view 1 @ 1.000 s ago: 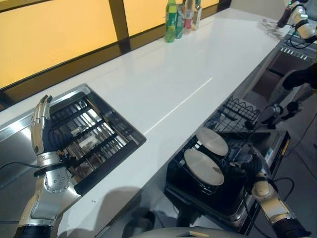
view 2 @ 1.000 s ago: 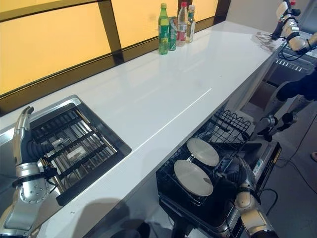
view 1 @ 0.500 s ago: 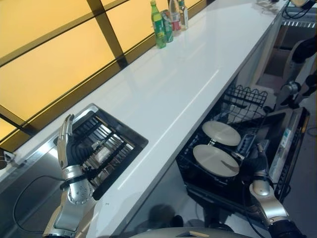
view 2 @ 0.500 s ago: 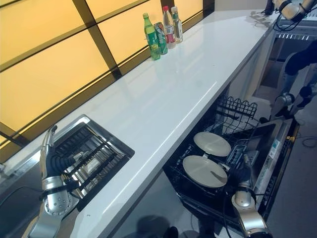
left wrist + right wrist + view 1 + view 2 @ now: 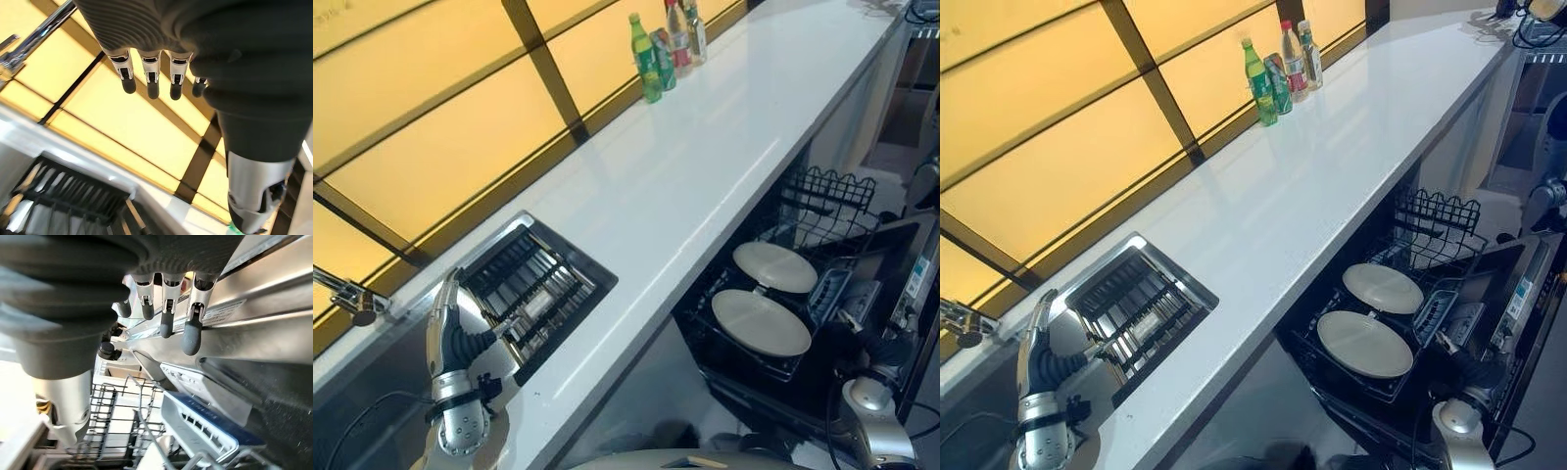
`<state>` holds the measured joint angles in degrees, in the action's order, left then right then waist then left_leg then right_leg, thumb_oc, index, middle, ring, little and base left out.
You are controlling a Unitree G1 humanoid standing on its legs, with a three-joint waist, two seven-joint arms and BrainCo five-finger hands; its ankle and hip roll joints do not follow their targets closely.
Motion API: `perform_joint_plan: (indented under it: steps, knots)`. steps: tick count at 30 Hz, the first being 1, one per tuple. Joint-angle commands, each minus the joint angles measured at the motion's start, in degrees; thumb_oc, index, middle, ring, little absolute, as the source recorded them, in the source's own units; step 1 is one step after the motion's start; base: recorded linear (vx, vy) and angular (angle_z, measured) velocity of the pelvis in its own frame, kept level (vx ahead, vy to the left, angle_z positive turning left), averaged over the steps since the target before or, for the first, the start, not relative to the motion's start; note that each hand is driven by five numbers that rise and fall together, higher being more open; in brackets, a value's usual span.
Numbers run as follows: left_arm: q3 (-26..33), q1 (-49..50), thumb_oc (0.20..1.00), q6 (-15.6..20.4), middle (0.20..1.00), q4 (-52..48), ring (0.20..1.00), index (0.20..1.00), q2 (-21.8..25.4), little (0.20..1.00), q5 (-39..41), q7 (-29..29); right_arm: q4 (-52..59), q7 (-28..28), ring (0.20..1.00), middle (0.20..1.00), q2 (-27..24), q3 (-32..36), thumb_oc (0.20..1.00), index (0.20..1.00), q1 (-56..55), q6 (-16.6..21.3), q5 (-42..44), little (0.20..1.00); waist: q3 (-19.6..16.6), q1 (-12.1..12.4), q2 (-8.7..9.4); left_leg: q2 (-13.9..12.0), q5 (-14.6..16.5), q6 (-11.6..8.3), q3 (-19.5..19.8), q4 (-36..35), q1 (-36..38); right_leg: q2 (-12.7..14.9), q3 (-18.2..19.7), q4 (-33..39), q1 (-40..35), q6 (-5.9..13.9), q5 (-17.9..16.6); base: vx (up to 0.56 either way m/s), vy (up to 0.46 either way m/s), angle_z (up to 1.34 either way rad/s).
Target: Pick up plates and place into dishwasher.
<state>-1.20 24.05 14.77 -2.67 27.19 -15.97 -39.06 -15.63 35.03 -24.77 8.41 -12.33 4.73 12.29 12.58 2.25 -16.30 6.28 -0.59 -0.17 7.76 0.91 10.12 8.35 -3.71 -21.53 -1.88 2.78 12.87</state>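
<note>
White desk point(image 5: 705, 157) runs under amber window panels, with an open dishwasher below its front edge.

Left hand point(image 5: 445, 328) stands upright with straight fingers point(image 5: 149, 81), holding nothing, just beside the dark rack point(image 5: 533, 294) that sits in the steel sink point(image 5: 1087, 284); a faucet point(image 5: 347, 294) is near it on the far side. Right hand point(image 5: 166, 293) hangs low by the front of the open dishwasher point(image 5: 862, 304), its fingers point(image 5: 190, 335) relaxed and released, grasping nothing. Two plates point(image 5: 761, 321) point(image 5: 774, 266) lie in the dishwasher's lower basket point(image 5: 1435, 220), one just beside the other, and a blue-grey cutlery holder point(image 5: 829, 289) is next to them. Far along the desk, some bottles point(image 5: 1278, 73) stand together by the window.
</note>
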Motion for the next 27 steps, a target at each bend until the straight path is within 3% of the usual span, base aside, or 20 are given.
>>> perform_joint_plan:
  steps: [1,8,12,17,22,27]
  knots:
    - [-1.0,1.6,1.0,1.9,1.0,-2.0,1.0,1.0,2.0,1.0,1.7,-1.5,1.0,-5.2,1.0,1.0,0.0,-2.0,1.0,1.0,-0.8,-0.1,1.4,1.0,-1.3,1.1,2.97,2.5,4.7,-2.03,-1.6,8.9,-4.8,5.7,0.6,11.9,-6.5,6.49,-8.6,0.07,0.068,-0.05]
    - [-1.7,1.8,1.0,1.4,1.0,-2.1,1.0,1.0,1.0,1.0,2.4,-3.4,7.3,-0.4,1.0,1.0,-3.9,-1.0,1.0,1.0,-0.5,-0.9,-11.3,1.0,0.2,0.5,2.52,3.0,4.9,-1.85,-2.4,9.6,-5.9,6.1,1.6,11.6,-5.0,6.93,-9.0,-0.01,0.084,-0.04]
    - [-1.9,1.3,1.0,2.0,1.0,-1.2,1.0,1.0,0.4,1.0,3.5,-3.6,10.0,-2.9,1.0,1.0,-6.3,-0.9,1.0,1.0,1.0,-0.4,-17.1,1.0,1.4,0.6,2.76,3.2,4.8,-2.06,-2.8,11.3,-8.0,6.4,2.1,10.1,-2.6,6.82,-9.2,-0.04,0.1,-0.03]
    - [-2.4,0.9,1.0,3.4,1.0,-0.1,1.0,1.0,-0.1,1.0,3.6,-3.9,13.5,-10.2,1.0,1.0,-7.7,-1.2,1.0,1.0,2.6,2.1,-15.9,1.0,3.6,1.4,4.03,3.2,4.7,-2.33,-3.1,13.9,-11.2,6.3,2.7,7.8,0.7,6.19,-9.6,-0.05,0.06,0.0]
    - [-3.2,-3.4,1.0,2.3,1.0,0.9,1.0,1.0,-0.2,1.0,3.9,-5.8,11.6,-9.0,1.0,1.0,-7.2,-2.3,1.0,1.0,7.9,1.3,-8.6,1.0,6.6,2.7,5.6,2.8,4.7,-2.38,-3.7,16.9,-16.6,6.0,2.9,6.4,5.3,5.69,-10.5,-0.16,0.009,0.0]
    - [-3.6,-9.4,1.0,2.1,1.0,1.4,1.0,1.0,1.7,1.0,5.1,-9.1,7.6,-8.6,1.0,1.0,-4.9,-5.0,1.0,1.0,15.9,4.2,-3.8,1.0,10.7,4.0,7.44,2.4,5.1,-1.76,-3.6,20.4,-22.3,5.2,2.8,5.8,9.6,4.96,-11.8,-0.25,-0.083,0.03]
